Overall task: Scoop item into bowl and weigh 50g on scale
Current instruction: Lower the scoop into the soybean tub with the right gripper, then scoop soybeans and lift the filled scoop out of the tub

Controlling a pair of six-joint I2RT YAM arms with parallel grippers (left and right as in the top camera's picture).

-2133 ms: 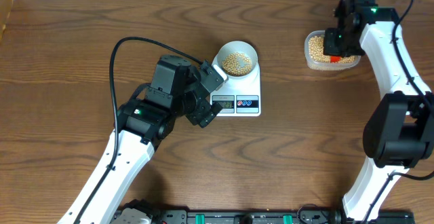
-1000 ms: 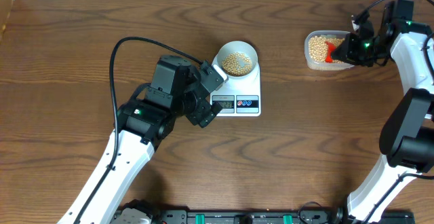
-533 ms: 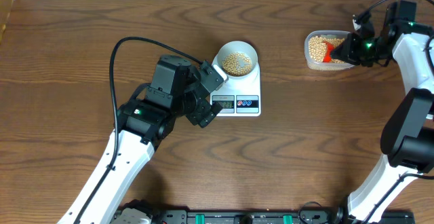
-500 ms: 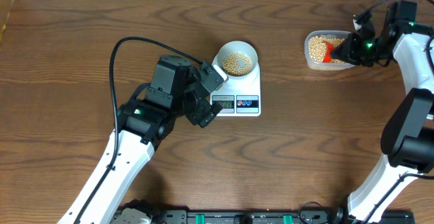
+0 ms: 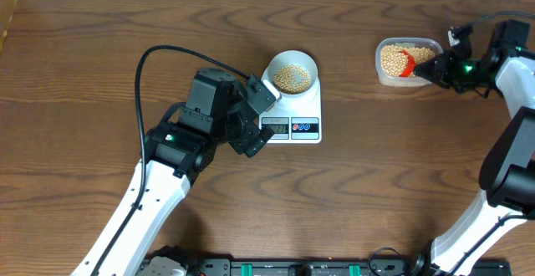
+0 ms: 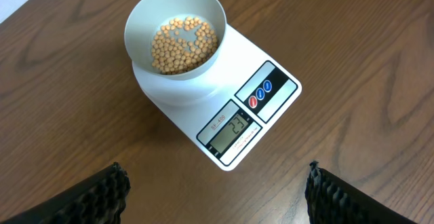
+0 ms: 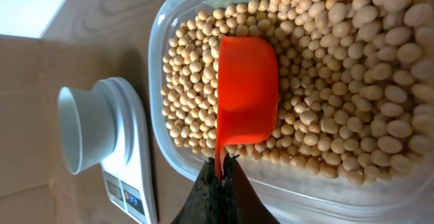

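Overhead view: one scale (image 5: 292,119) sits on the desk (image 5: 100,42), a little behind its middle. Its readout is too small to read from up here.
Bowl: one white bowl (image 5: 292,71) stands on the scale's rear half and hides that part of the platform.
Beans: tan beans (image 6: 183,42) thinly cover the bowl's floor, and a far larger lot fills the tub. There are too many to count in either.
Tub: one clear plastic tub (image 5: 407,62) stands near the desk's far right corner, well apart from the scale. The right wrist view cuts off part of it.
Scoop: one orange scoop (image 7: 247,91) lies on the tub's beans. Whether its cup faces up or down cannot be told.
Display: one display (image 6: 230,127) shows tilted digits in the left wrist view, seemingly a two and a three.
Buttons: three buttons (image 6: 253,102), one red and two blue.
Left arm: the left gripper (image 6: 217,193) is spread wide, holds nothing and hangs over bare desk beside the scale's front edge. The left wrist view's bottom edge cuts off its fingers.
Right arm: the right gripper (image 7: 218,176) is pinched tight on the scoop's thin handle at the tub's rim, and its fingers hide most of that handle.
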